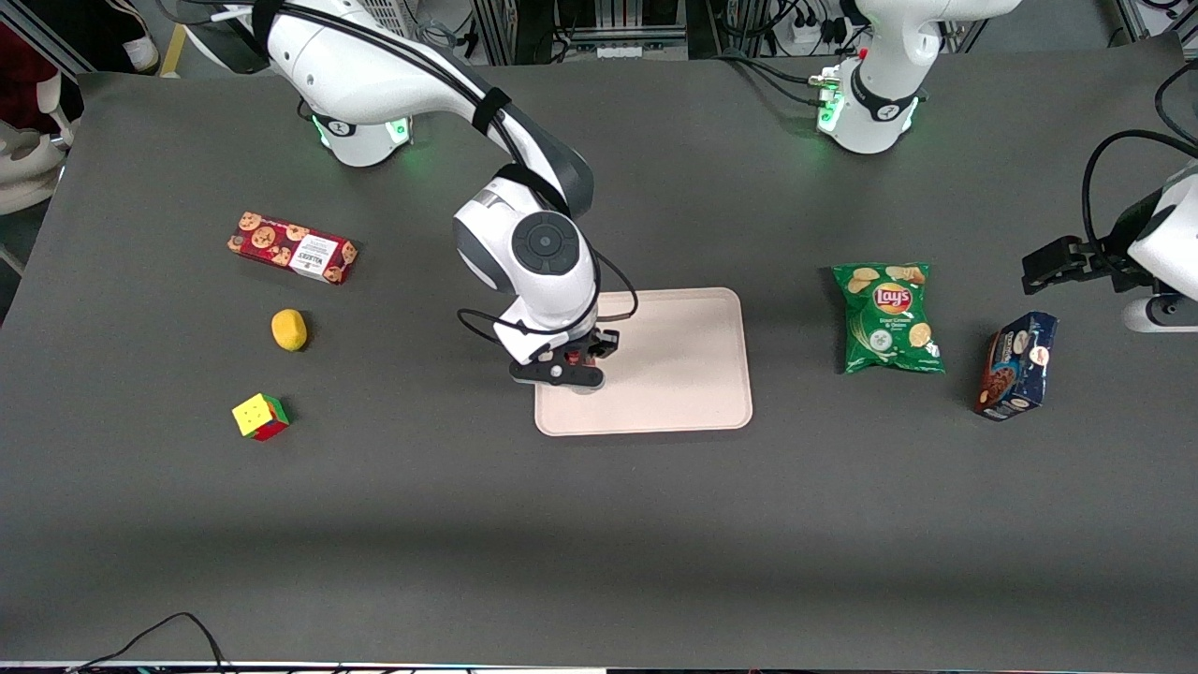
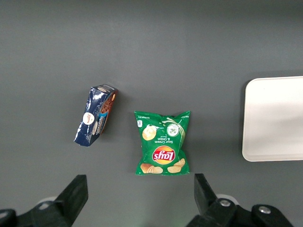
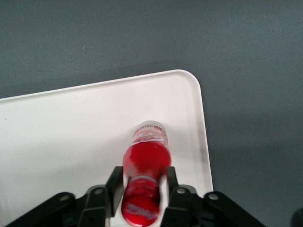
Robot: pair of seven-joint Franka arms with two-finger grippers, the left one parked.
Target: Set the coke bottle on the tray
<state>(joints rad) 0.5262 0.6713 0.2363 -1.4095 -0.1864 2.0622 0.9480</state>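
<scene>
My right gripper (image 1: 569,363) hangs over the tray's (image 1: 674,374) corner nearest the working arm's end of the table. In the right wrist view the gripper (image 3: 143,176) is shut on the coke bottle (image 3: 147,158), one black finger on each side of its upper body. The bottle is upright, red cap toward the camera, and its clear base is over the pale tray (image 3: 71,123) close to the rounded corner. I cannot tell whether the base touches the tray. From the front only a red speck of the bottle (image 1: 573,357) shows under the hand. The tray's edge also shows in the left wrist view (image 2: 274,118).
Toward the working arm's end lie a red cookie box (image 1: 292,248), a yellow lemon-like object (image 1: 289,329) and a puzzle cube (image 1: 261,416). Toward the parked arm's end lie a green Lay's bag (image 1: 889,316) and a blue cookie box (image 1: 1015,365).
</scene>
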